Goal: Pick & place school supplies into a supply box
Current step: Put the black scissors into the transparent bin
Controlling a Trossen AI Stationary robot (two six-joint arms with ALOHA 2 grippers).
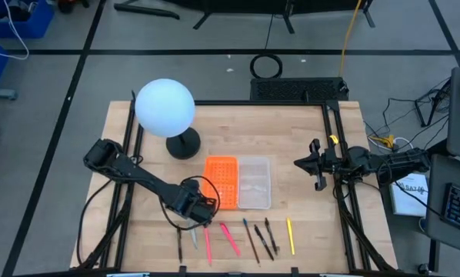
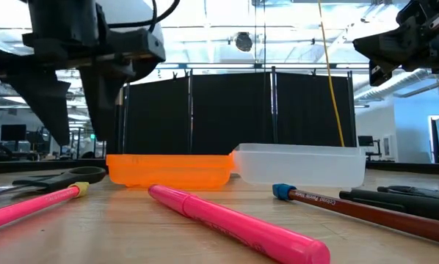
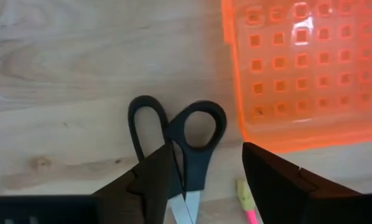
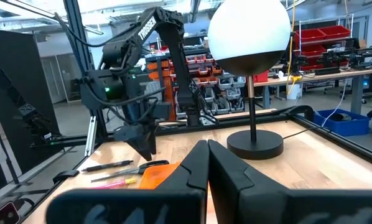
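Note:
The black-handled scissors (image 3: pixel 176 134) lie flat on the wood, handle rings toward the orange gridded panel (image 3: pixel 304 68). My left gripper (image 3: pixel 208 180) is open and hovers just over them, a finger on either side of the handles, touching nothing; the low view shows its fingers (image 2: pixel 80 139) above the scissors (image 2: pixel 58 177). The clear tray (image 1: pixel 255 182) joins the orange panel (image 1: pixel 221 181). Pink pens (image 1: pixel 208 245), dark pens (image 1: pixel 258 242) and a yellow pencil (image 1: pixel 291 236) lie in a row near the near edge. My right gripper (image 4: pixel 208 163) is shut, waiting at the table's right side (image 1: pixel 316 164).
A white globe lamp (image 1: pixel 165 109) stands on its round black base behind the box, toward the far left. A pink pen (image 2: pixel 227 224) and a brown pencil with a blue end (image 2: pixel 352 209) lie in front of the tray (image 2: pixel 300 165). Black frame rails run along the table's sides.

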